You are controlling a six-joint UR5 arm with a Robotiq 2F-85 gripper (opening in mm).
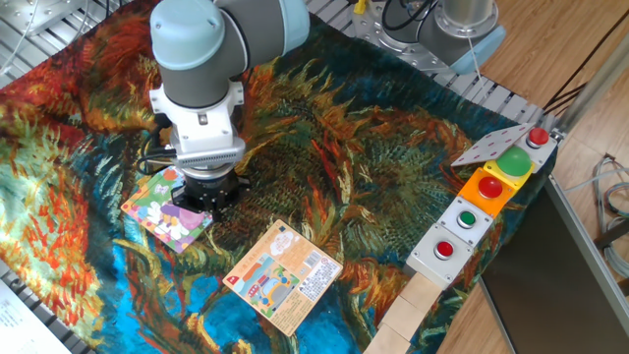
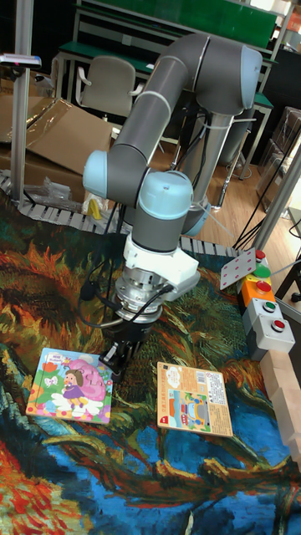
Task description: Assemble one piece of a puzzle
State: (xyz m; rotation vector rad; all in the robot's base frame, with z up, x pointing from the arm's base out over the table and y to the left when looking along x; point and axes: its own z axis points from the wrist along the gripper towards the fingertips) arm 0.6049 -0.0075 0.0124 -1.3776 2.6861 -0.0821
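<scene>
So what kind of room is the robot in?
Probably a robotics lab or workshop. The UR5 arm works at a table with push-button control boxes beside it, and the tall fixed view shows green workbenches, an office chair and flattened cardboard behind.

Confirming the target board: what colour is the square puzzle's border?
Pale with coloured dots, on the square cartoon puzzle board; clearest in the tall fixed view.

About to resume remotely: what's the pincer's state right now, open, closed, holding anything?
Pincer: low beside the right edge of the puzzle. It is closed; cannot tell whether it is holding the piece; no piece is visible.
</scene>
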